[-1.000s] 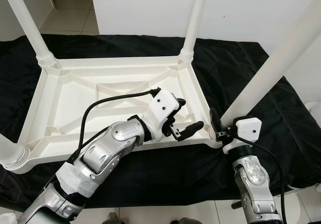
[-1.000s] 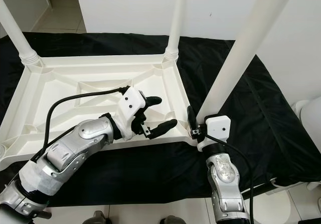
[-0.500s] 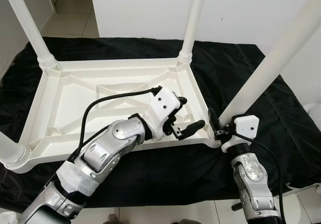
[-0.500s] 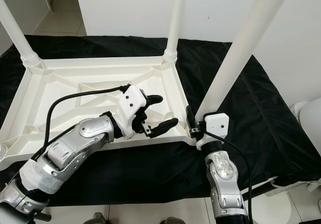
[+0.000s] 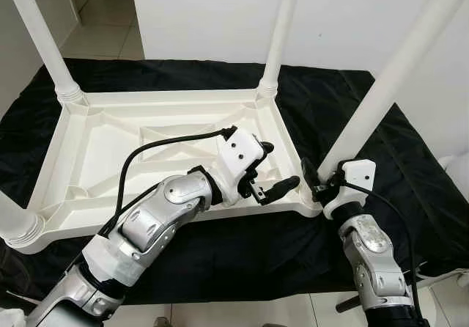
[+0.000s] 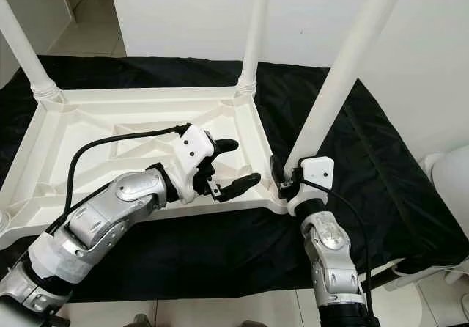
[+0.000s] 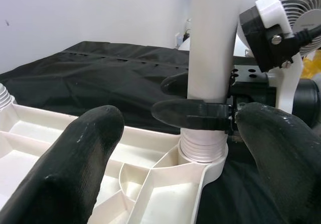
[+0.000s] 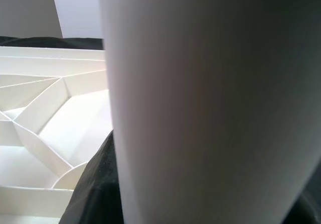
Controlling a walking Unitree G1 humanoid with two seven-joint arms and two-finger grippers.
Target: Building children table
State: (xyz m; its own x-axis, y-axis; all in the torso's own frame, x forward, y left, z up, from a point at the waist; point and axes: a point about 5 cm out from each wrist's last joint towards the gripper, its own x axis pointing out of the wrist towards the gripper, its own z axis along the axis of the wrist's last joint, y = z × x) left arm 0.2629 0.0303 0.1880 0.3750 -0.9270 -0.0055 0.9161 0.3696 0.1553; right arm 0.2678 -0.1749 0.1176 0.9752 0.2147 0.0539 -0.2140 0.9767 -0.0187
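Observation:
A white plastic children's table (image 5: 110,158) lies upside down on a black cloth. Three of its legs stand up from the corners: far left (image 5: 40,34), far right (image 5: 282,26) and near left (image 5: 15,221). At the near right corner, my right gripper (image 5: 316,184) is shut on the base of the fourth leg (image 5: 381,85), just above its ribbed collar (image 7: 203,151). That leg leans slightly to the right. My left gripper (image 5: 279,166) hovers open over the table's underside, a little left of that corner, holding nothing. Up close, the leg (image 8: 200,103) crosses the right wrist view.
The black cloth (image 5: 366,100) spreads well beyond the table on all sides. A white wall rises right behind it. Tiled floor (image 5: 242,316) runs along the near edge. A white rounded object (image 6: 448,173) stands at the far right.
The head camera has shifted a little, so the whole scene sits slightly differently. Both grippers keep their places relative to the table, and the right one still holds the leg.

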